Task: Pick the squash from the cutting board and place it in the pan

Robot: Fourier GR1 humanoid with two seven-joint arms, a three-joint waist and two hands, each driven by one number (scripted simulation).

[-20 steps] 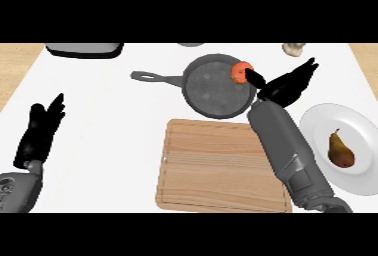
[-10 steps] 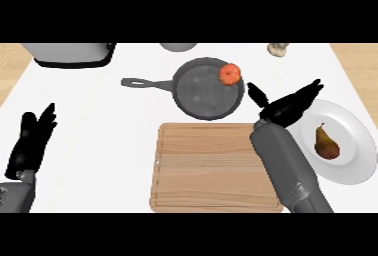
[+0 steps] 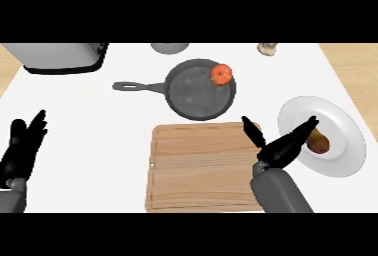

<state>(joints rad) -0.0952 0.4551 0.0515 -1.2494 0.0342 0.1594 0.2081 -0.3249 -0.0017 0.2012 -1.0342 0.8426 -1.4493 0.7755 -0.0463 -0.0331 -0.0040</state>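
The squash (image 3: 221, 74) lies inside the pan (image 3: 193, 97), against its far right wall, toward the worktop's far edge. The cutting board (image 3: 199, 167) near the front edge carries nothing. The right hand (image 3: 277, 151) has drawn back from the pan to the board's right edge, fingers straight and spread, holding nothing. The left hand (image 3: 21, 150) rests open by the worktop's left edge. The placing looks done.

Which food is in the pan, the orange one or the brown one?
The orange squash, by the pan's far right rim; the brown one lies on the white plate.
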